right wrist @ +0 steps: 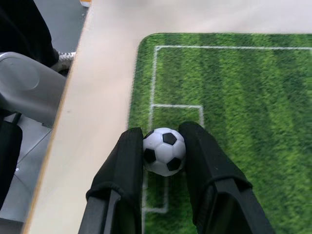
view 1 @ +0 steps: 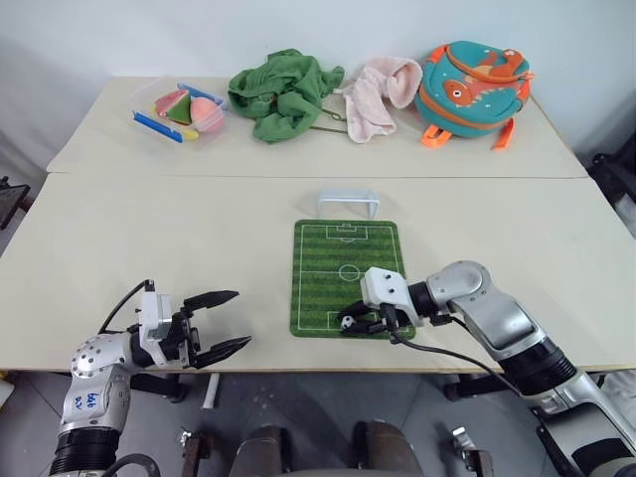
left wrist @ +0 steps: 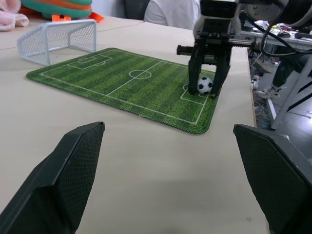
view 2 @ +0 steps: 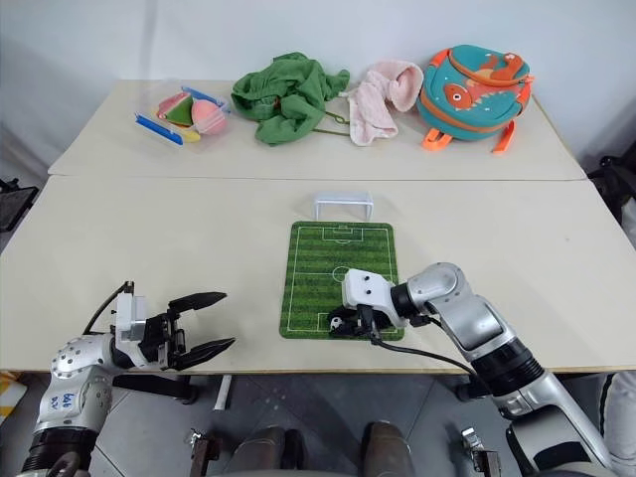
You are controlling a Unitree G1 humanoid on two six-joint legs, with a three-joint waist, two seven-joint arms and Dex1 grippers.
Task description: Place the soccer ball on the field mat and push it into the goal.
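The soccer ball (right wrist: 164, 151) is pinched between the two black fingers of the right gripper (view 1: 364, 322), low over the near edge of the field mat (view 1: 328, 268) (by the small penalty box there). The goal (view 1: 347, 200) stands on the table (view 1: 149, 238) just past the mat's far edge. The left gripper (view 1: 221, 320) hangs near the table's near-left edge, jaws spread, holding nothing.

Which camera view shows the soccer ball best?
The right wrist view: the soccer ball is large there, pinched between the right end effector fingers. The left wrist view shows it small, on the field mat; the eye views, tiny.
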